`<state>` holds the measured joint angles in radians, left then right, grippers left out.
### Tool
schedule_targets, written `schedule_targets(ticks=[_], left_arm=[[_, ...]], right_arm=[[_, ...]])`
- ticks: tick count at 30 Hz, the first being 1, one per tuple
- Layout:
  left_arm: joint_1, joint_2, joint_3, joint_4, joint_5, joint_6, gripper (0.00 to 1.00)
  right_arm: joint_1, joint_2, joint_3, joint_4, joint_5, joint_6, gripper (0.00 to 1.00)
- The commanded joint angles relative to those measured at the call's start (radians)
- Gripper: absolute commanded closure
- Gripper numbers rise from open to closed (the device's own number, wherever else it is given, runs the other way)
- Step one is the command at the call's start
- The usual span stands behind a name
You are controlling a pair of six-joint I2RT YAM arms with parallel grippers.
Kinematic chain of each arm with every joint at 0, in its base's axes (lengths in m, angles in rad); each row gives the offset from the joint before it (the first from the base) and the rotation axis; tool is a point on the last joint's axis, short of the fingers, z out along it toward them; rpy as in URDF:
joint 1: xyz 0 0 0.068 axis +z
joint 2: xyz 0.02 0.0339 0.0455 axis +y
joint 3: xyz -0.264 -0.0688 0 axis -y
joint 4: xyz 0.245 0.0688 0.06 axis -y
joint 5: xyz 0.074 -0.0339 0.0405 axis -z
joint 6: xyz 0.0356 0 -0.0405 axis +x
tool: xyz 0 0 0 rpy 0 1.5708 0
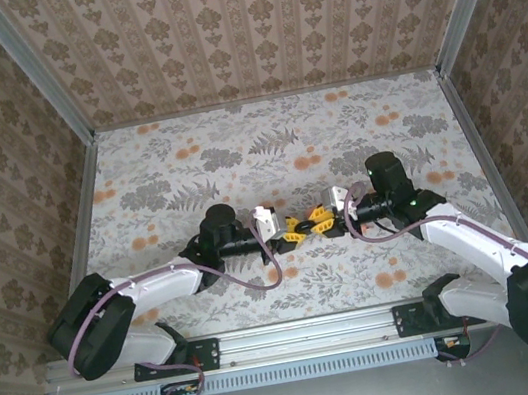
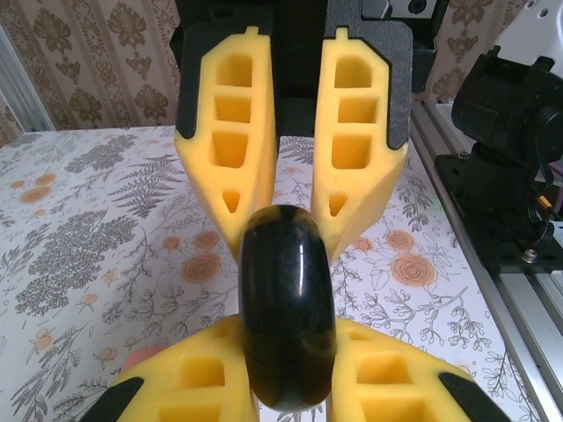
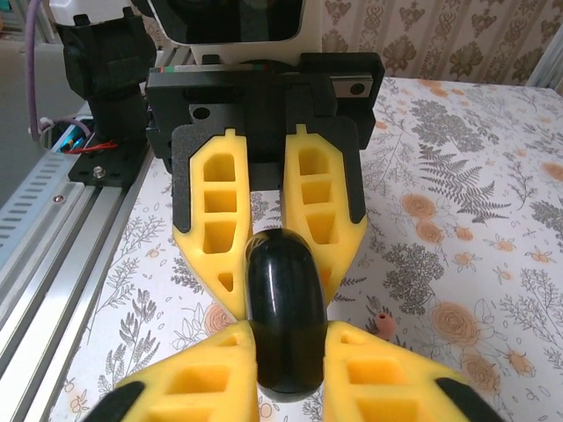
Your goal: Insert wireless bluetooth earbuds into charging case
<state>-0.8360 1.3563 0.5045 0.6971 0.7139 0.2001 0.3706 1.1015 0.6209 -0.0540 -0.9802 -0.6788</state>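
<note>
My left claw [image 2: 288,338] and my right claw [image 3: 286,338] meet tip to tip over the middle of the tabletop [image 1: 236,151]. Both pinch the same black disc [image 2: 288,281], which stands on edge between the yellow fingers [image 3: 211,220]. Each claw is pressed tight on it. One tiny pink earbud [image 3: 384,325] lies on the tabletop just beside my right claw, on the side away from the rail [image 3: 53,264].
</note>
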Motion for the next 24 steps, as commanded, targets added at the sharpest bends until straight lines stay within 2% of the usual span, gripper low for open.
schedule_targets(ticks=[1,7,13,16,24], left_arm=[[0.002,-0.024,0.005,0.018,-0.004,0.001,0.79],[0.01,-0.034,-0.029,0.032,-0.065,-0.032,0.53],[0.035,-0.089,-0.101,0.055,-0.214,-0.077,0.31],[0.043,-0.14,-0.143,0.053,-0.29,-0.086,0.29],[0.085,-0.313,-0.25,-0.041,-0.629,-0.15,0.16]], right_arm=[[0.01,0.005,0.028,-0.027,-0.055,-0.04,0.83],[0.01,0.015,0.044,-0.065,-0.029,-0.047,0.83],[0.01,0.09,0.096,-0.125,0.006,-0.044,0.83],[0.01,0.16,0.138,-0.135,0.03,-0.012,0.83],[0.011,0.412,0.295,-0.118,0.165,0.219,0.84]])
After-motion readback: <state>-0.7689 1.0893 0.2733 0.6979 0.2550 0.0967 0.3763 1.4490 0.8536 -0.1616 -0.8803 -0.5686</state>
